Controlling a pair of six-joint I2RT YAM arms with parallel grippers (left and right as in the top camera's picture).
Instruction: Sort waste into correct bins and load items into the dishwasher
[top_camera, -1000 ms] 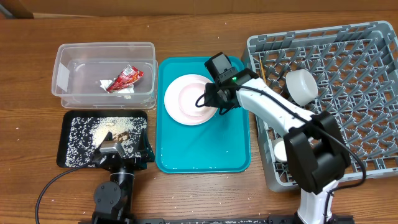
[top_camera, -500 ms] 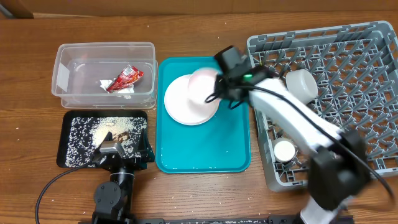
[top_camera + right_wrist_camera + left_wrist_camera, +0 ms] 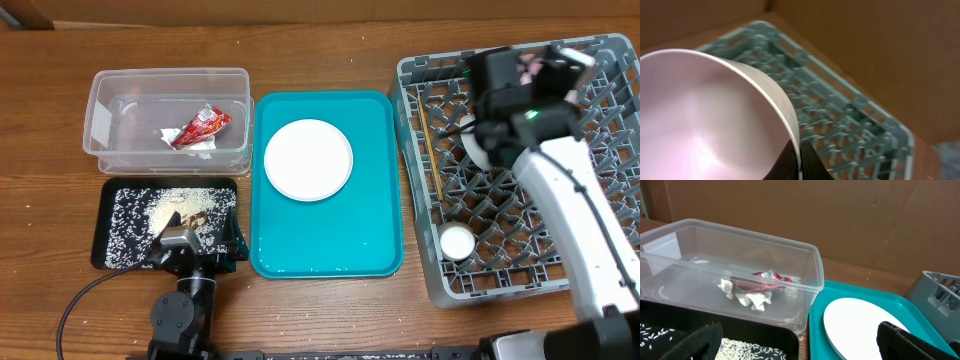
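The pale pink dish [image 3: 705, 115], deep with a curved wall, is clamped by its rim in the right gripper [image 3: 797, 160]. One dark finger sits inside the rim and one outside. The dish hangs over the far part of the grey dish rack [image 3: 600, 150], and the wrist view shows the lattice beneath it. From overhead the dish is only a pink blur at the gripper's tip, so I cannot tell whether it touches the rack.

In the rack, a white bowl [image 3: 472, 140] lies partly under the right arm. A pair of thin wooden chopsticks [image 3: 431, 150] lies along the left side, and a small white cup [image 3: 457, 241] stands in the near left corner.

To the left of the rack is the teal tray [image 3: 330, 240], with a round white plate [image 3: 308, 160] lying flat in its far half. Further left, the clear tub [image 3: 100, 120] holds the red wrapper [image 3: 202, 125], with the crumpled white tissue [image 3: 747, 296] just beside it. Nearer than the tub, the black tray [image 3: 108, 255] holds scattered rice scraps [image 3: 165, 210].

The left gripper [image 3: 197, 243] sits at the near edge of the black tray with its fingers spread apart and nothing between them. Everything rests on the wooden table [image 3: 300, 310].
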